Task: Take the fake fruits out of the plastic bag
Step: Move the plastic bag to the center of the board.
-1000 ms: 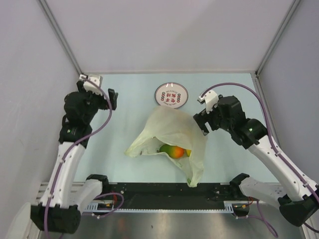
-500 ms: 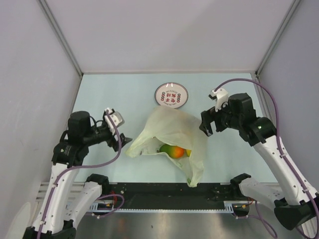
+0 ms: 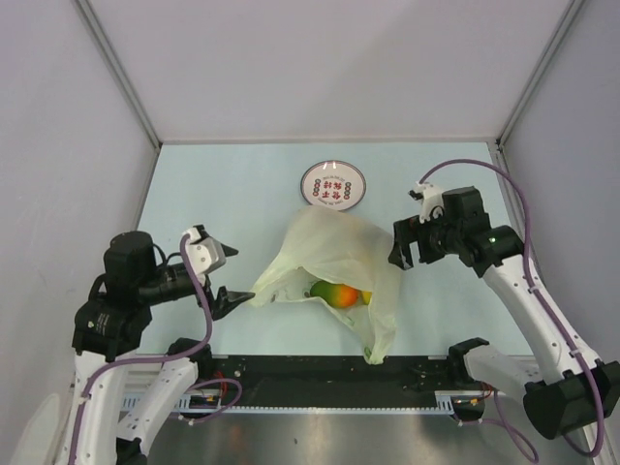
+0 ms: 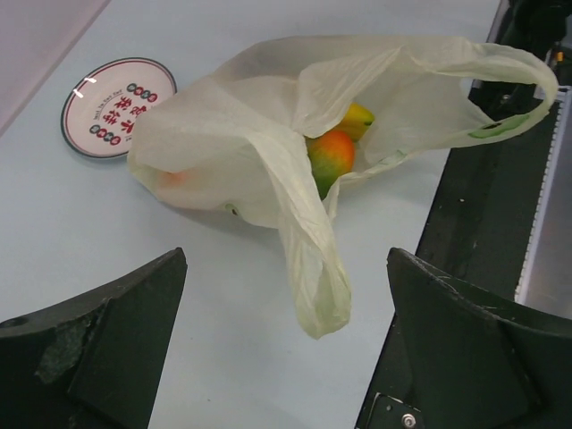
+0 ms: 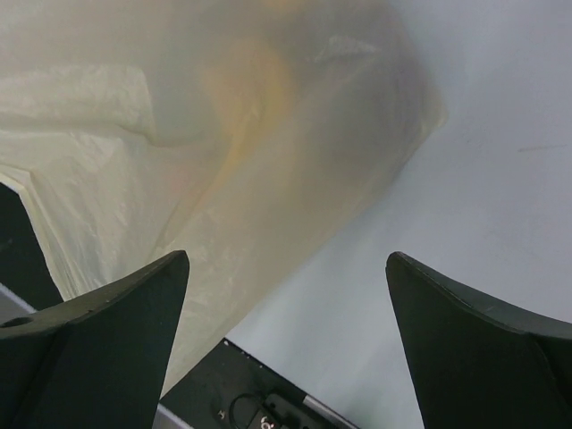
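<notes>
Left gripper, at the lower left of the overhead view, has its jaws spread wide and empty, fingertips pointing at the left corner of the plastic bag and just short of it; right gripper, right of centre, is likewise spread wide and holds nothing, close beside the bag's upper right edge, though contact cannot be told; the bag lies crumpled at mid-frame on the pale blue table; inside its opening lie the mango and, touching it on the right, a yellow banana tip; a faint orange shape shows through the film in the right wrist view; the white plate sits at upper centre, near the bag.
</notes>
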